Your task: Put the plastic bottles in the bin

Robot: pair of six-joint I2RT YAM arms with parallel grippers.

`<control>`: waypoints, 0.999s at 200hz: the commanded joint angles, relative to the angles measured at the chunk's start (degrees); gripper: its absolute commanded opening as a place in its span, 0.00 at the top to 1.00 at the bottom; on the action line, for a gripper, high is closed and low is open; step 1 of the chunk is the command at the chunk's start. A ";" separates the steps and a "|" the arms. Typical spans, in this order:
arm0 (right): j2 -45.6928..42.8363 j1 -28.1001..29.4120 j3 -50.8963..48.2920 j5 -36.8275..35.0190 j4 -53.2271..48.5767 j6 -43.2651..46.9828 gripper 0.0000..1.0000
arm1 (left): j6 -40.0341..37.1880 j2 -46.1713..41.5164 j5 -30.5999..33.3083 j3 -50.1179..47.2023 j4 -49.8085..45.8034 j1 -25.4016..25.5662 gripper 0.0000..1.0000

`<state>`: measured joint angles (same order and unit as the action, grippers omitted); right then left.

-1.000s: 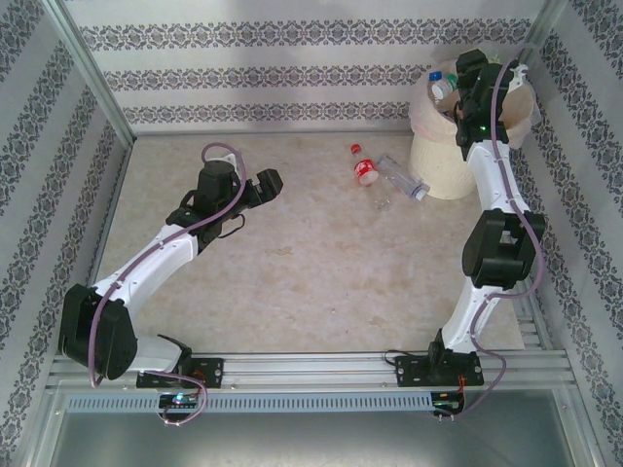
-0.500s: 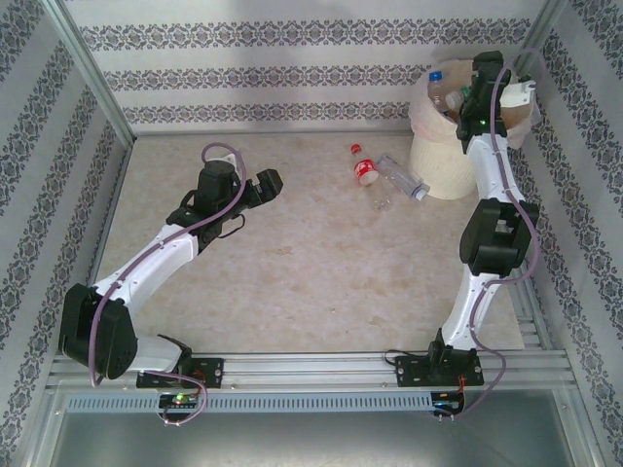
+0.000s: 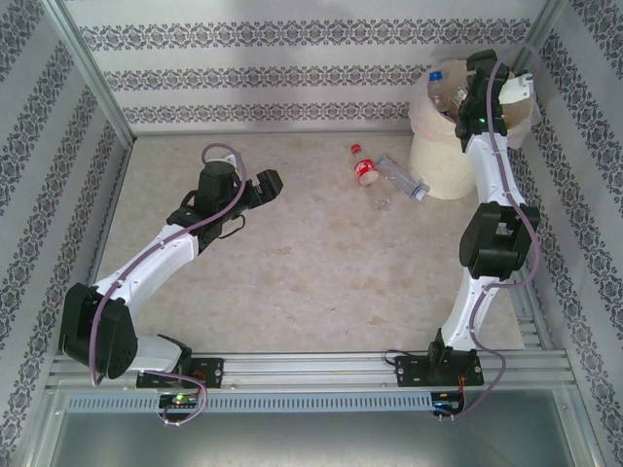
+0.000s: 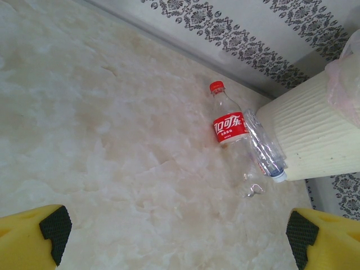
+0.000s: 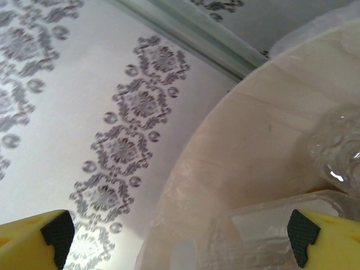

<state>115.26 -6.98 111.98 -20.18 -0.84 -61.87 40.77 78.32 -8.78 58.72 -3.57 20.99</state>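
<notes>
Lying on my surface point(image 4: 112, 140): two bottles point(image 4: 229, 128) beside bin point(image 4: 304, 135)
Walls point(image 3: 292, 68): patterned
Left claw point(image 4: 174, 233): wide open, empty
Right claw point(image 5: 180, 233): wide open over bin

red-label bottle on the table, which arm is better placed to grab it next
Probably left: the left claw, open, faces the bottle; the right claw hangs over the bin.

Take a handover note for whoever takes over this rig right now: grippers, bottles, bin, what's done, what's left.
Left gripper: open, empty, over the table, facing the two loose bottles.
Right gripper: open, above the bin.
Done: several bottles lie in the bin.
To do: the red-label bottle and the crushed clear bottle, both lying on the table beside the bin's base.
</notes>
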 commanded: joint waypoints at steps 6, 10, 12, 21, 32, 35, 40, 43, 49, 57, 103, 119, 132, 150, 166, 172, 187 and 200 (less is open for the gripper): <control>-4.37 2.83 -1.01 0.59 3.35 11.21 0.02 | 0.44 0.34 -0.15 -0.85 -0.15 0.23 0.00; -4.57 3.27 -1.11 0.44 3.77 13.16 0.02 | 0.37 0.40 -0.08 -0.77 -0.31 0.20 0.00; -4.64 3.46 -1.14 0.35 3.97 14.11 0.02 | 0.36 0.46 0.01 -0.73 -0.41 0.21 0.00; -5.07 4.42 -1.00 0.20 4.39 18.51 0.02 | 0.39 0.57 0.43 -0.49 -0.91 0.24 0.00; -5.53 5.49 -0.72 0.86 4.83 24.25 0.02 | 0.52 0.66 1.12 -0.14 -1.72 0.27 0.00; -5.66 5.75 -0.66 1.22 4.88 25.76 0.02 | 0.50 0.65 1.35 -0.07 -1.90 0.23 0.00; -5.81 6.22 -0.57 2.22 4.96 28.18 0.02 | 0.62 0.69 1.70 0.14 -2.31 0.21 0.00; -5.98 6.54 -0.54 2.57 4.97 29.54 0.02 | 0.74 0.69 2.00 0.26 -2.51 0.19 0.00; -6.39 7.00 -0.80 4.12 4.97 31.87 0.02 | 0.97 0.86 2.62 0.38 -2.98 0.24 0.00; -7.08 7.77 -1.44 6.36 4.97 35.42 0.02 | 1.43 1.04 3.37 0.60 -3.35 0.21 0.00; -11.80 11.49 -9.43 22.38 4.59 50.78 0.02 | 3.54 2.73 4.53 0.96 -3.79 0.22 0.00; -12.81 12.59 -11.59 29.88 2.04 55.98 0.02 | 3.70 3.06 4.50 1.08 -3.78 0.26 0.00; -13.32 14.06 -13.15 30.89 -1.48 59.97 0.02 | 4.01 3.23 4.61 1.22 -3.79 0.19 0.00; -13.10 15.79 -15.29 26.14 -6.04 63.70 0.02 | 4.81 3.50 5.17 1.21 -4.05 0.25 0.00; -12.40 15.86 -17.17 24.92 -8.40 65.85 0.05 | 5.58 3.60 6.04 0.97 -4.23 0.27 0.00; -12.14 15.73 -17.89 24.84 -8.58 66.23 0.06 | 5.39 3.59 6.04 0.90 -3.95 0.23 0.00; -11.07 15.60 -18.35 26.16 -10.02 68.09 0.10 | 4.62 3.78 5.45 0.85 -3.12 0.23 0.00; -9.34 15.64 -17.04 26.48 -13.13 70.57 0.13 | 4.43 3.85 5.05 0.76 -2.53 0.25 0.00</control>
<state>103.90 9.10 94.11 5.26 -8.82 2.22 45.10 81.45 -4.23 58.72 -6.26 20.99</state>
